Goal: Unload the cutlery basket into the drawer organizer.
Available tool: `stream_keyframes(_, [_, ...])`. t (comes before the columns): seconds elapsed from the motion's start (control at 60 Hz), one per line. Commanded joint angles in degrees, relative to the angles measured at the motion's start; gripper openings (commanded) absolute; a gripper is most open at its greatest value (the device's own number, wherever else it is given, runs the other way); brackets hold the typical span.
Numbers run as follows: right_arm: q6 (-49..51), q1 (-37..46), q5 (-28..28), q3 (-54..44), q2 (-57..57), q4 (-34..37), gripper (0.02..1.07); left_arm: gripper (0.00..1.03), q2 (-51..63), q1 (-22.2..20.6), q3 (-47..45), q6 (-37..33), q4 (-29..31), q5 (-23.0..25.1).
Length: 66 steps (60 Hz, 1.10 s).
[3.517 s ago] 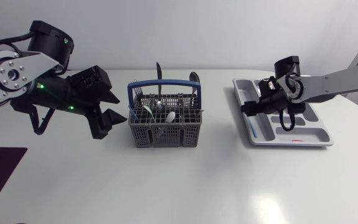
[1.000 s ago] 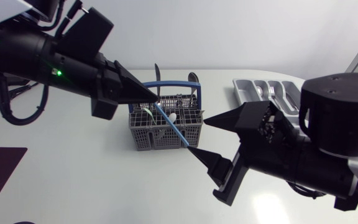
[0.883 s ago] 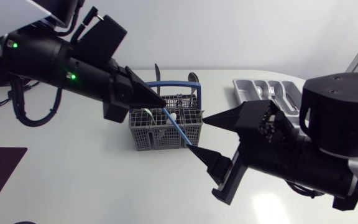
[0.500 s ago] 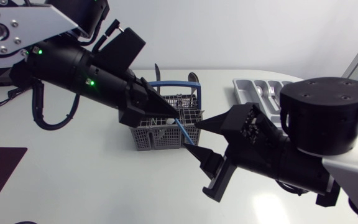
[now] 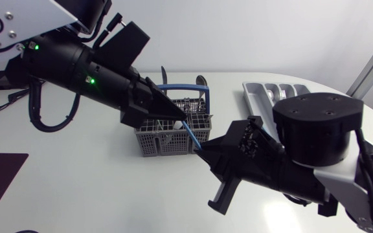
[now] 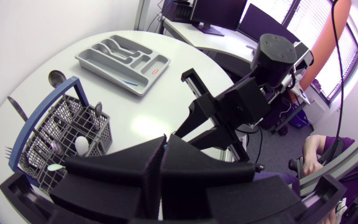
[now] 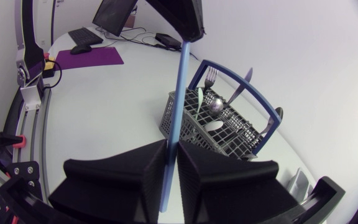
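right jaws closed on stick point(image 5: 190, 135); left jaws gripping

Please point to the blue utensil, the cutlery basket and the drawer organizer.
blue utensil point(image 7: 180, 106), right wrist view, middle of its shaft.
cutlery basket point(image 5: 157, 144), head view, front mesh wall.
drawer organizer point(image 5: 249, 97), head view, rim nearest the basket.

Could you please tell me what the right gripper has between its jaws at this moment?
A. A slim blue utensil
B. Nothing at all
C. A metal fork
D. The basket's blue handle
A: in the right wrist view a slim blue utensil runs between the jaws of the right gripper, which press on it from both sides, while the left gripper pinches its far end.
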State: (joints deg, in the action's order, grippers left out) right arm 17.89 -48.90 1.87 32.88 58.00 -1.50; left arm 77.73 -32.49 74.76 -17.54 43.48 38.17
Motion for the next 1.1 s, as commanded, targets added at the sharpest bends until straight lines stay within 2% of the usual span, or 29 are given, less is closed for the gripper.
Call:
stream_keyframes(0.0, [0.92,0.74,0.94,-0.98,1.07,-0.61,0.08,0.13,-0.13,-0.03,2.05,1.37,0.02,0.94])
stream_keyframes(0.167, [0.92,0.83,0.94,-1.33,0.45,0.71,0.08,0.14,-0.21,0.41,3.02,1.63,0.37,0.94])
stream_keyframes(0.217, [0.83,0.92,1.03,-1.51,-0.08,1.67,0.08,0.17,-0.21,1.11,3.9,2.16,0.37,0.94])
stream_keyframes(0.233, [0.92,0.92,1.03,-1.59,-0.25,1.85,0.08,0.2,-0.13,1.55,4.25,2.51,0.37,0.85])
stream_keyframes(0.3, [0.92,1.62,1.38,-2.03,-1.75,3.34,0.08,0.45,-0.13,3.49,6.27,3.39,0.29,0.94])
stream_keyframes(0.317, [0.92,1.88,1.47,-2.12,-2.1,3.61,0.08,0.47,-0.13,3.66,6.45,3.39,0.29,0.94])
stream_keyframes(0.333, [1.09,2.15,1.56,-2.39,-2.54,3.87,0.08,0.58,-0.13,4.8,7.24,4.01,0.29,0.94])
stream_keyframes(0.35, [1.36,2.5,1.56,-2.47,-2.8,4.4,0.08,0.6,-0.13,4.98,7.33,4.18,0.29,0.94])
stream_keyframes(0.367, [1.45,2.85,1.65,-2.56,-3.24,5.01,0.08,0.7,-0.13,5.86,8.12,4.53,0.2,0.94])
stream_keyframes(0.483, [2.5,7.86,4.37,-3.53,-6.32,7.91,0.08,0.83,-0.48,11.05,10.76,6.99,-1.21,0.94])
stream_keyframes(0.617, [3.03,16.65,7.89,-3.62,-7.9,9.76,0.08,0.83,-0.65,15.79,11.11,8.93,-3.41,0.85])
stream_keyframes(0.733, [3.73,27.28,12.72,-2.91,-6.32,10.2,0.08,0.83,-0.92,17.11,8.91,4.27,-2.0,0.06])
stream_keyframes(0.883, [4.17,39.41,16.41,0.16,0.8,9.5,0.08,0.83,-2.5,15.53,3.2,-6.63,-1.74,-6.71])
stream_keyframes(0.967, [3.29,44.6,16.5,3.06,7.39,7.74,0.08,0.83,-3.91,12.89,-2.25,-14.19,-3.93,-13.74])
stream_keyframes(1.05, [1.71,48.55,16.5,7.19,14.78,6.86,0.08,0.83,-5.49,11.4,-6.21,-19.11,-6.57,-16.73])
stream_keyframes(1.083, [0.92,49.34,16.41,8.86,17.59,6.68,0.08,0.83,-6.28,10.17,-8.49,-22.63,-8.5,-20.24])
